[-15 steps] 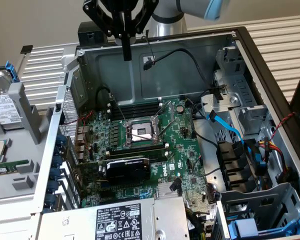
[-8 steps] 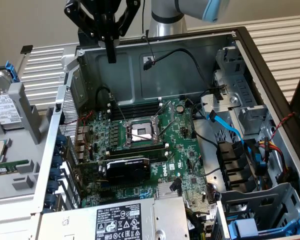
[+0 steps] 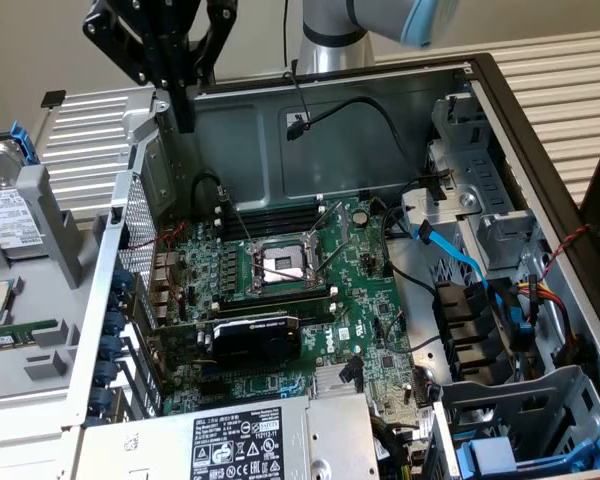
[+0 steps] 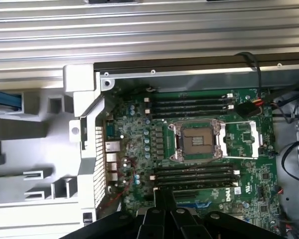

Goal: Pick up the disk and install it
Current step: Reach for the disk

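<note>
Pincer [image 3: 185, 122]: shut together, empty | above case [image 3: 270, 135] corner | disk [image 3: 4, 218] well apart, untouched

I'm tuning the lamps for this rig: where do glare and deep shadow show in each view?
Exterior view: the ribbed silver metal surface reflects brightly, the grey computer case's back wall lies in soft shade, and the shut black gripper reads as a dark silhouette. Wrist view: the same ribbed surface glares almost white, while the green motherboard is evenly lit.
</note>
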